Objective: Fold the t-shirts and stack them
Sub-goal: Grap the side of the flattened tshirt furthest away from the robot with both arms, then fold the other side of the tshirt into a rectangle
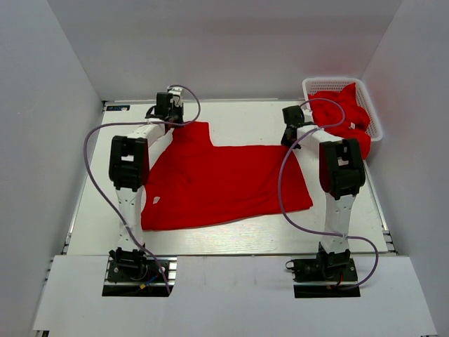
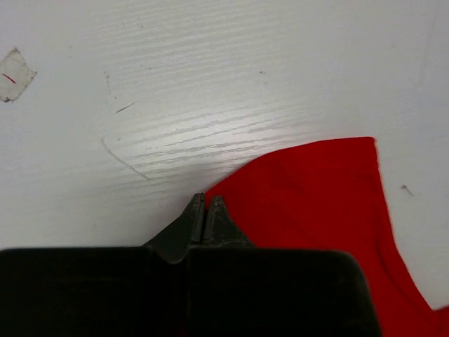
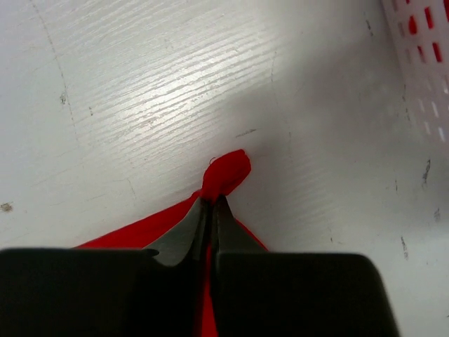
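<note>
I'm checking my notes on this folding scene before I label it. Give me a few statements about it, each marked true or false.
1. The bright red cloth t-shirt lies spread on the white table. True.
2. The white plastic lattice basket is empty. False: it holds bunched red cloth.
3. The right gripper is shut, pinching a tuft of the t-shirt. True.
4. The left gripper stands wide open. False: it is shut on the t-shirt's edge.
5. The basket stands at the table's near left corner. False: it is at the far right corner.
</note>
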`<state>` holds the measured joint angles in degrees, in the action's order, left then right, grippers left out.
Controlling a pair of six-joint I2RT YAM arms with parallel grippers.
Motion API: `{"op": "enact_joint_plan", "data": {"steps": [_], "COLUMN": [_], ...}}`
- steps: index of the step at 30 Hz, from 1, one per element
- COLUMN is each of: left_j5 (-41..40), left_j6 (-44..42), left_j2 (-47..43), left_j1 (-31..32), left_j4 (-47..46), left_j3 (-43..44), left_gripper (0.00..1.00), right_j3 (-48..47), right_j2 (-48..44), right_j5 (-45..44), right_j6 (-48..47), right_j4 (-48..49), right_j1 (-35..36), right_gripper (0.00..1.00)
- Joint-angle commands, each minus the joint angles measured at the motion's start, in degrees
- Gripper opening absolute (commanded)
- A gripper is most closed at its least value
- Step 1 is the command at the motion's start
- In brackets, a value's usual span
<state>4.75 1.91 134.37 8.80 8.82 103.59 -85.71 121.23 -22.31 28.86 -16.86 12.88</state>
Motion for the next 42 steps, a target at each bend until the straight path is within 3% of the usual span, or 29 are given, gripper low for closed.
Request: {"op": "enact_joint_plan", "data": {"steps": [1,12,18,29,42], "left_j5": [3.0,6.6,6.3,12.6,8.8], "left_j6": [-0.4,-2.8,-2.1,6.3,18.8], "left_j2": [-10.4,-22.3,-35.7,-57.3,-79.4], "left_j1": [0.0,0.6,0.6,1.1,1.1], "left_j4": [-3.5,-6.4,-4.5,-0.2,8.8], "left_j3": [-2.2,-16.3,-31.0,-50.8,-68.5], "left_gripper": [0.0,0.0,0.0,0.0,0.0], "right_j3": [0.8,8.0,11.0,18.1,23.8], "right_j2": [-1.3,-8.7,-11.7,-17.7,-24.9], "right_j5": [-0.2,1.4,2.3,3.5,3.0], "right_j6": [-3.4,-7.0,-7.4,-7.2,-8.5], "right_j4": [2.4,8.0,8.9,11.9,11.5], "right_j1": [0.1,1.0,0.9,1.4,1.1], "right_gripper": [0.0,0.0,0.0,0.0,0.0]}}
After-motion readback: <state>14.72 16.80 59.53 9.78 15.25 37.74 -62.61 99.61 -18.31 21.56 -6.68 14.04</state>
